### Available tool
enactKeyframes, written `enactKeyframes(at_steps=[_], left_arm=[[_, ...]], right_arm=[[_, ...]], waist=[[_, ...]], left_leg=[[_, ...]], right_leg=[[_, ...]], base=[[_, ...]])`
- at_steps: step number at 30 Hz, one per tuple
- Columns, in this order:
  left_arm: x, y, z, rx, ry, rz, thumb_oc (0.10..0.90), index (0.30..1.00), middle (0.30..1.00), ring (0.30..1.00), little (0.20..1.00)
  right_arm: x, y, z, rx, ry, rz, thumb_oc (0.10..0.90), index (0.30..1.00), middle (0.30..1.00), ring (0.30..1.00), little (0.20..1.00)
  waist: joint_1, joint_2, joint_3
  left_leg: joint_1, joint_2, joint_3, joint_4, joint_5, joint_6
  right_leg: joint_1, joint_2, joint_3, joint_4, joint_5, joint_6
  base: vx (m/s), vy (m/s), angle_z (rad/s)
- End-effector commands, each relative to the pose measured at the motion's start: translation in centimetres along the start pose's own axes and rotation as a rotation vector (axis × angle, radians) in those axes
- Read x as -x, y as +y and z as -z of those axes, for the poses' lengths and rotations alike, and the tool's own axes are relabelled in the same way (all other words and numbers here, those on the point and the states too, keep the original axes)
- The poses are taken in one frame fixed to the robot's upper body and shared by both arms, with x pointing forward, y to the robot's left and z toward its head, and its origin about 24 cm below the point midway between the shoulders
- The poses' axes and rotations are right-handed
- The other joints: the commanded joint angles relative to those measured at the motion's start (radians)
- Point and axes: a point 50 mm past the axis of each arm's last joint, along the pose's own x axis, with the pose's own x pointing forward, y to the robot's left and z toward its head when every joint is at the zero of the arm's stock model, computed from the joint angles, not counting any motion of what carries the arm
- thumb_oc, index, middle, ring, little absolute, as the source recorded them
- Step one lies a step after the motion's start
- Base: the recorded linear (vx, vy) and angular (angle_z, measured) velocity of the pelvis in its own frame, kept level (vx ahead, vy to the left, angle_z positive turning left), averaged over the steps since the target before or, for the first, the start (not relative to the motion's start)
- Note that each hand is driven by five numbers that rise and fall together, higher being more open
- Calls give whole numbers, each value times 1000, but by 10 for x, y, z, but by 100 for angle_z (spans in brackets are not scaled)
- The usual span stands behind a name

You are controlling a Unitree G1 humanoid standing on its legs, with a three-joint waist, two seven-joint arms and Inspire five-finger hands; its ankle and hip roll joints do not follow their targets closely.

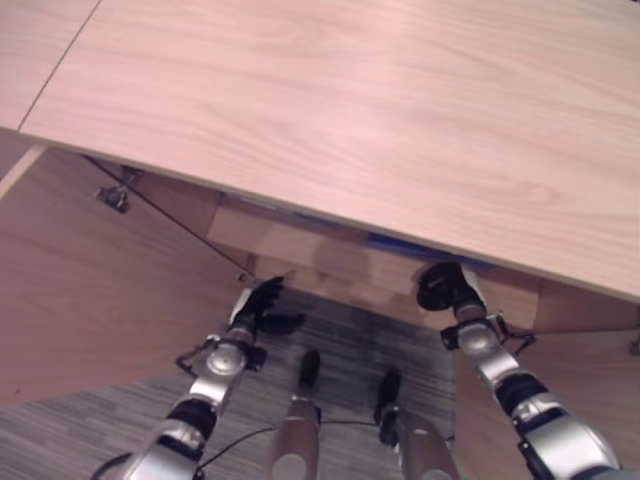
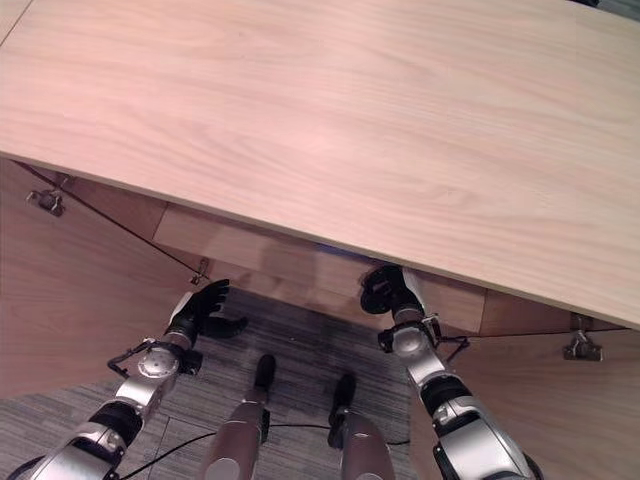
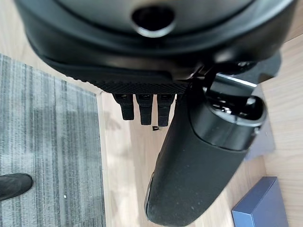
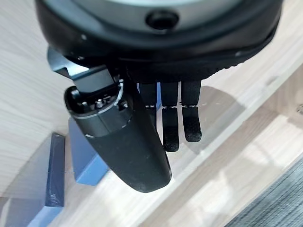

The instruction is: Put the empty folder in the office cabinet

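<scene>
The office cabinet's wide wooden top (image 1: 380,110) spreads across both eye views, and both hands reach in under its front edge. A thin blue strip of folder (image 1: 400,245) shows just beneath that edge. In the right wrist view, blue folders (image 4: 84,158) stand on the wooden shelf (image 4: 227,156) beside my right hand (image 2: 385,288), whose fingers (image 4: 191,120) are curled closed and hold nothing. My left hand (image 1: 258,305) is open at the cabinet's left side, with its fingers (image 3: 144,106) straight over the shelf floor. A blue folder corner (image 3: 261,205) lies near its thumb.
The cabinet's left door (image 1: 90,300) stands open, with a hinge (image 1: 113,197) near its top. The right door (image 2: 570,420) is open as well, with a hinge (image 2: 583,347). Grey striped carpet (image 1: 340,340) covers the floor in front of the cabinet.
</scene>
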Motion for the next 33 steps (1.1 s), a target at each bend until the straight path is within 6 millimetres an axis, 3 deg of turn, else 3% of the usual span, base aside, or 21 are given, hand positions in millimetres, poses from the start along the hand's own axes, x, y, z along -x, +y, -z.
enactKeyframes(at_steps=[1, 7, 8, 10, 11, 12, 13, 17, 18, 19, 21, 24, 26, 33], left_arm=[[-13, 10, -39, 35, -153, -76, 800, 900, 900, 900, 900], [-20, 13, -52, 43, -178, -93, 800, 900, 900, 900, 900], [45, 18, -46, 128, -371, 66, 800, 900, 900, 900, 900], [87, 31, -27, 85, -341, 151, 800, 900, 900, 900, 900], [101, 38, -28, 59, -342, 189, 800, 900, 900, 900, 900], [101, 50, 19, -30, -142, 171, 800, 900, 900, 900, 900], [86, 49, -11, -60, -237, 173, 800, 900, 900, 900, 900], [69, 44, -23, 14, -257, 151, 800, 900, 900, 900, 900], [89, 39, -37, 71, -339, 218, 800, 900, 900, 900, 900], [107, 39, -34, 82, -330, 250, 800, 900, 900, 900, 900], [121, 33, -39, 72, -350, 326, 800, 900, 900, 900, 900], [128, 29, -30, 42, -287, 403, 800, 900, 900, 900, 900], [119, 30, -14, -1, -203, 424, 800, 900, 900, 900, 900], [113, 38, -3, -46, -162, 390, 800, 900, 900, 900, 900]], right_arm=[[-10, -18, -24, -58, -95, 84, 400, 300, 300, 300, 300], [-16, -26, -31, -60, -95, 113, 400, 300, 300, 300, 300], [-9, -51, -14, -64, -82, 183, 400, 300, 300, 300, 300], [-10, -68, -8, -79, -59, 240, 400, 300, 300, 300, 300], [-13, -77, -6, -86, -31, 276, 400, 300, 300, 300, 300], [-20, -82, -6, -91, 21, 290, 400, 300, 300, 300, 300], [-25, -80, -24, -71, -30, 288, 400, 300, 300, 300, 300], [-28, -80, -26, -97, -15, 288, 400, 300, 300, 300, 300], [-25, -93, -20, -89, -8, 314, 400, 300, 300, 300, 300], [-22, -93, -11, -80, 15, 316, 400, 300, 300, 300, 300], [-24, -103, -11, -67, 24, 349, 400, 300, 300, 300, 300], [-28, -112, -15, -44, 50, 371, 400, 300, 300, 300, 300], [-32, -119, -26, -38, 31, 384, 400, 300, 300, 300, 300], [-34, -123, -34, -46, 9, 411, 400, 300, 300, 300, 300]], waist=[[7, -2, -37], [5, 5, -17], [44, 33, 2], [79, 49, 18], [97, 59, 25], [115, 69, 40], [114, 70, 43], [117, 83, 59], [133, 97, 65], [135, 101, 65], [147, 111, 70], [162, 120, 76], [170, 129, 76], [166, 134, 74]], left_leg=[[0, 38, -15, 74, -101, -14], [-24, 37, -20, 87, -98, -16], [-35, 29, -26, 92, -93, -11], [-41, 22, -41, 91, -87, -12], [-44, 18, -46, 92, -86, -12], [-49, 13, -53, 99, -88, -17], [-52, 12, -52, 102, -89, -18], [-70, 13, -52, 112, -87, -18], [-74, 10, -54, 114, -85, -15], [-76, 9, -54, 113, -84, -15], [-79, 5, -59, 112, -83, -16], [-88, 6, -63, 115, -81, -18], [-94, 5, -64, 122, -81, -19], [-99, 4, -69, 123, -79, -19]], right_leg=[[0, -88, 58, 127, -80, 113], [-25, -88, 56, 148, -86, 110], [-24, -93, 43, 157, -87, 109], [-17, -96, 30, 155, -90, 110], [-15, -98, 27, 156, -91, 111], [-20, -104, 25, 165, -97, 112], [-26, -105, 26, 170, -97, 113], [-46, -104, 27, 182, -101, 107], [-47, -105, 26, 185, -102, 106], [-46, -106, 21, 188, -105, 105], [-47, -109, 16, 189, -108, 106], [-54, -111, 12, 198, -112, 104], [-63, -114, 10, 206, -115, 104], [-68, -116, 6, 216, -122, 103]], base=[[-11, -6, 3], [-15, -7, 2], [-64, -51, -5], [-62, -70, -1], [-44, -47, 31], [-26, -27, 48], [-28, -6, 32], [-19, 11, -5], [0, 0, 0], [-14, -19, 7], [-12, -19, 9], [-8, -10, 9], [4, 6, 2], [-1, 8, 2]])
